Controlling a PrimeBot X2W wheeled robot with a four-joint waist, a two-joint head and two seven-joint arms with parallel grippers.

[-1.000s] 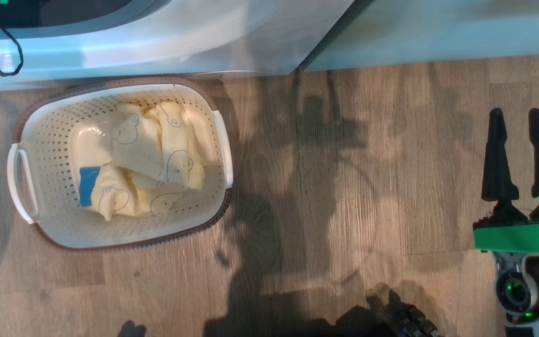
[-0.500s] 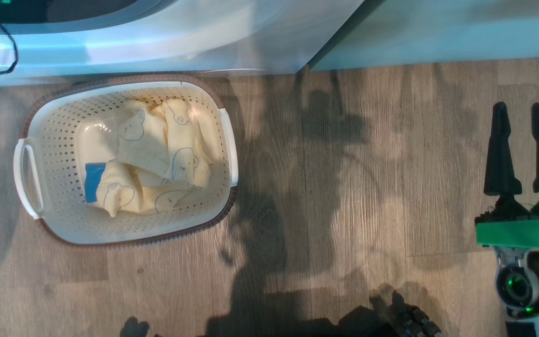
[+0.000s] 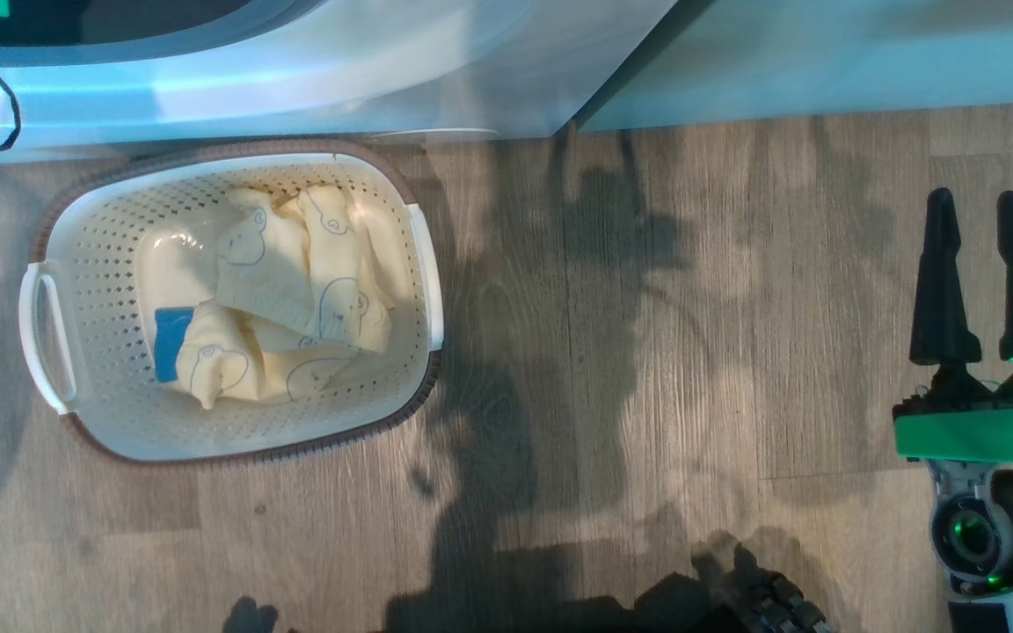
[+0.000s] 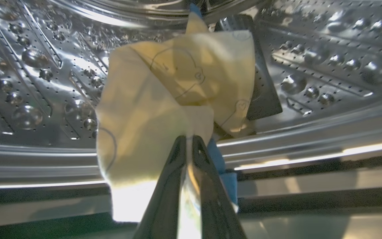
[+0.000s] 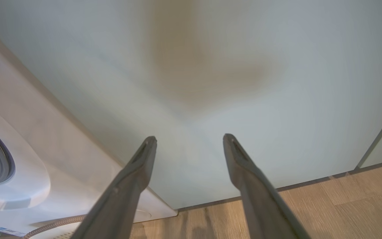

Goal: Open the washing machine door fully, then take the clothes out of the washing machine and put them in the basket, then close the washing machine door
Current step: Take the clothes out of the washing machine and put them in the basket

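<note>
Grey-brown wood-look plank floor (image 3: 691, 352) spans the head view, crossed by soft dark shadows (image 3: 489, 492) at lower centre. A pale green cabinet panel (image 3: 823, 61) runs along the upper right, meeting the floor at a dark base line, its face softly lit
</note>
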